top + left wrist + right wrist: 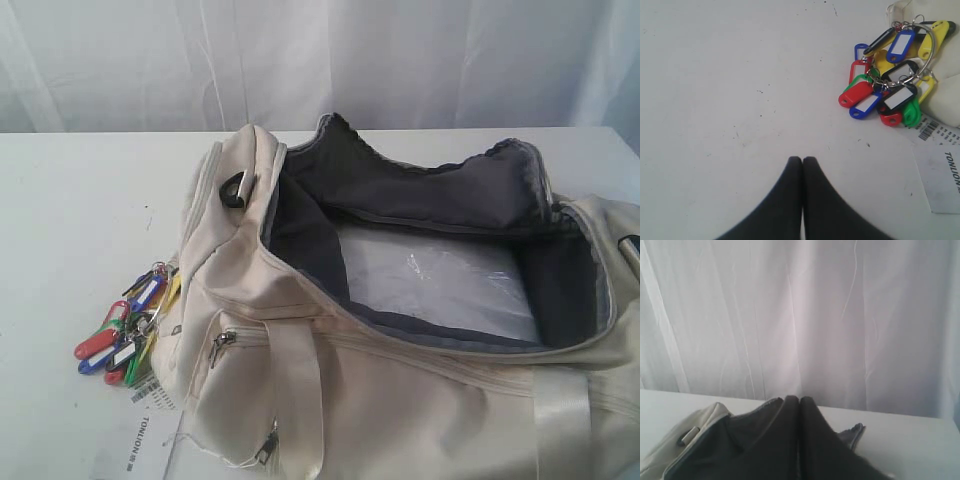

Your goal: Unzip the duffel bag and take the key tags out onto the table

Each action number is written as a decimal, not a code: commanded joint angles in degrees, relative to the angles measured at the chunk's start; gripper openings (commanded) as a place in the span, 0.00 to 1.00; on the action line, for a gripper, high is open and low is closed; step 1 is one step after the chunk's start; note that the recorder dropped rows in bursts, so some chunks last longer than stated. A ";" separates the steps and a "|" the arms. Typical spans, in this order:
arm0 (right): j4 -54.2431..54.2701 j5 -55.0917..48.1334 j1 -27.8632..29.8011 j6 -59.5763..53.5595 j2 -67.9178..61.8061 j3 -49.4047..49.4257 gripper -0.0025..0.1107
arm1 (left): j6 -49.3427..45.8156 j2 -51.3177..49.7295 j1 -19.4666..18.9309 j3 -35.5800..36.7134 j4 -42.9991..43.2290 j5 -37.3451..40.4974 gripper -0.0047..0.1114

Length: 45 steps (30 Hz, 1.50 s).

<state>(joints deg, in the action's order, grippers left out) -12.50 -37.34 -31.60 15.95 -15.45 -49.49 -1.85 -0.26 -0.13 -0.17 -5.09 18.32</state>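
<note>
The key tags (128,330) lie beside the open duffel bag (420,410) — wrist views alone show left fingers (789,200), right fingers (812,450) — closed, empty.

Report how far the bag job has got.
Done: bag unzipped, gaping; key tags lie on the table beside it. In hand: nothing; left fingers and right fingers are shut, empty. Left: nothing visible; no tags show inside the bag.

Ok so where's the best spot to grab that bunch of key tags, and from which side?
Probably the middle of the key tags, where the metal ring gathers them. Come straight down from above, on the open table side: they lie flat and fanned, with the duffel bag against their other side.
</note>
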 commanded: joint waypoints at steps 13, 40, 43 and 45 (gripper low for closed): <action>8.57 -0.70 0.25 -0.60 10.12 10.65 0.02 | 0.33 0.26 0.33 0.17 -0.60 1.29 0.04; 14.45 9.17 0.25 0.36 15.45 49.28 0.02 | 0.33 0.26 0.33 0.17 -0.60 1.29 0.04; 14.45 19.49 0.25 0.35 15.45 49.49 0.02 | 0.33 0.26 0.45 0.17 -0.60 1.20 0.04; 14.45 20.86 0.25 0.35 15.45 49.49 0.02 | 0.33 0.26 0.45 0.17 -0.60 1.20 0.04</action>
<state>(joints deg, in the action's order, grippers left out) 1.65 -22.01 -31.60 16.28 -0.30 -0.17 -1.85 -0.26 -0.13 -0.17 -5.09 18.32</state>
